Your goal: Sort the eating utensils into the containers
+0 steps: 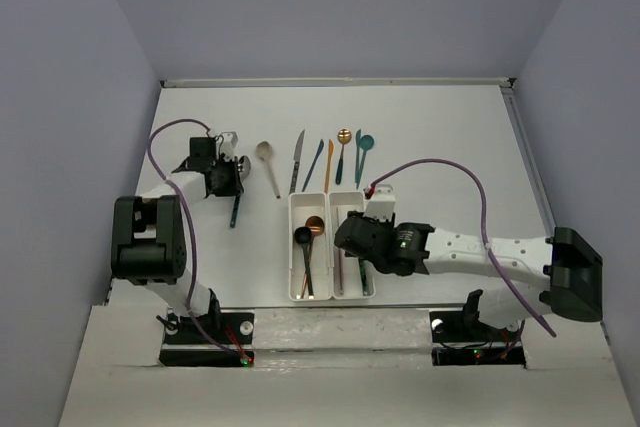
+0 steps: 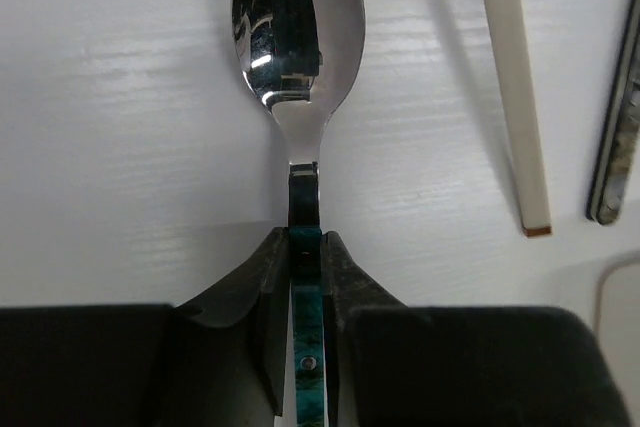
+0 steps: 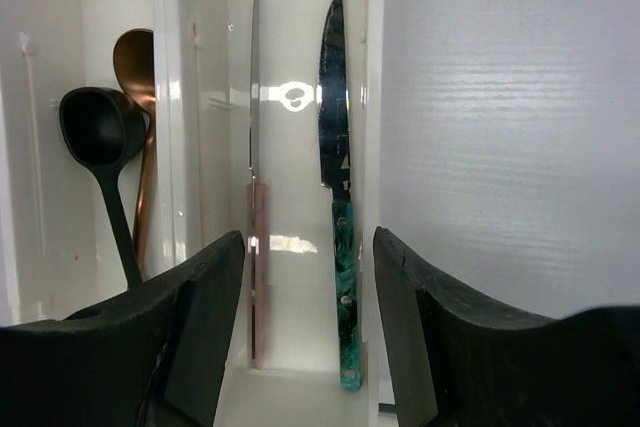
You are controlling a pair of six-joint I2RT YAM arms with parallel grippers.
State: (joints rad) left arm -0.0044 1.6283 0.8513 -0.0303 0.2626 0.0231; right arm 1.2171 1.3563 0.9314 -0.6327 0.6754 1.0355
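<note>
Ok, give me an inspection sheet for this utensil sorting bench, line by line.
Surface: white table, no spills seen.
Job's things: tray holds black spoon, copper spoon, two knives; loose utensils in a row beyond it.
Clutter: nothing seen.
Grippers: left gripper, jaws shut on teal-handled spoon; right gripper, jaws open above the knives.
Cables: purple cables arch up on both sides.
Surroundings: plain grey walls.
</note>
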